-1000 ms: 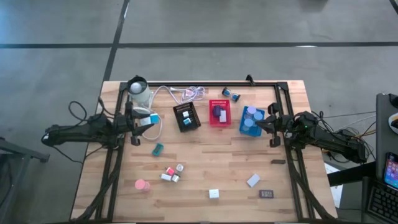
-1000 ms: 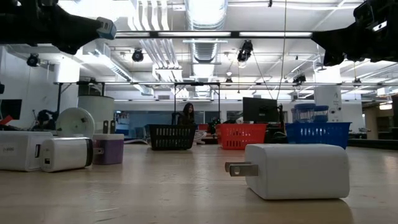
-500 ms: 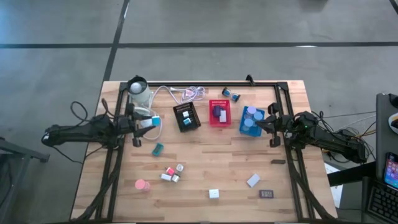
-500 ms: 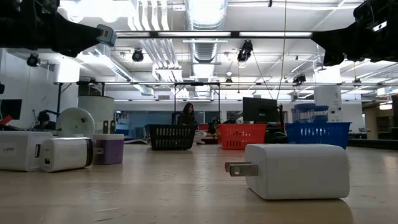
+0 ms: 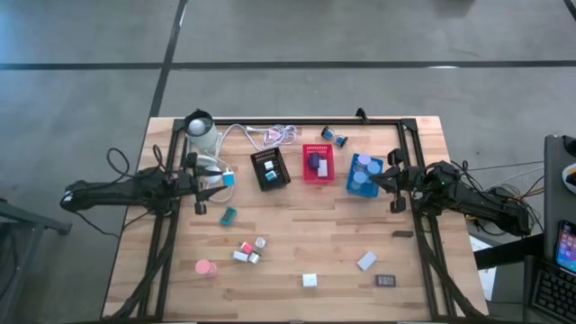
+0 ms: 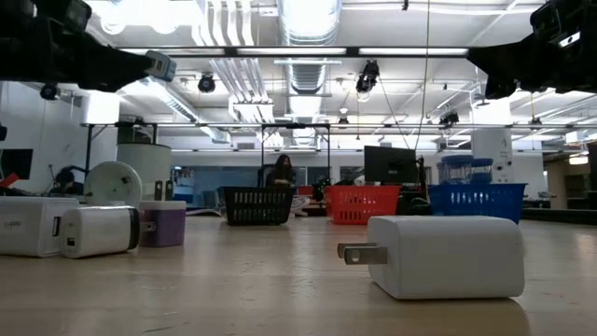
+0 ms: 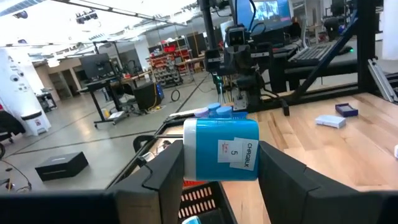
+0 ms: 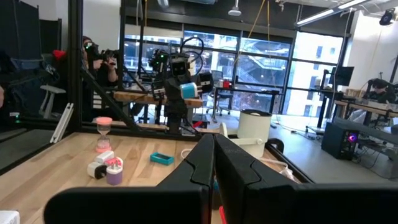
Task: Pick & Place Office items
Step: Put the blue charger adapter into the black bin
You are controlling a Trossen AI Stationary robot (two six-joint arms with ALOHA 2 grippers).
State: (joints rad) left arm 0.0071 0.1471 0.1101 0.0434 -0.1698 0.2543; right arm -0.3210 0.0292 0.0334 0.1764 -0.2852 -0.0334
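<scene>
Both arms raised; left gripper (image 5: 219,177) holds blue-and-white block (image 7: 221,150).

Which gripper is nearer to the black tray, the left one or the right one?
Left. The left gripper carries a blue charger just beside the black tray; the right gripper waits past the blue tray.

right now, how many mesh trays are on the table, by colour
black mesh tray: 1
red mesh tray: 1
blue mesh tray: 1
total: 3
</scene>
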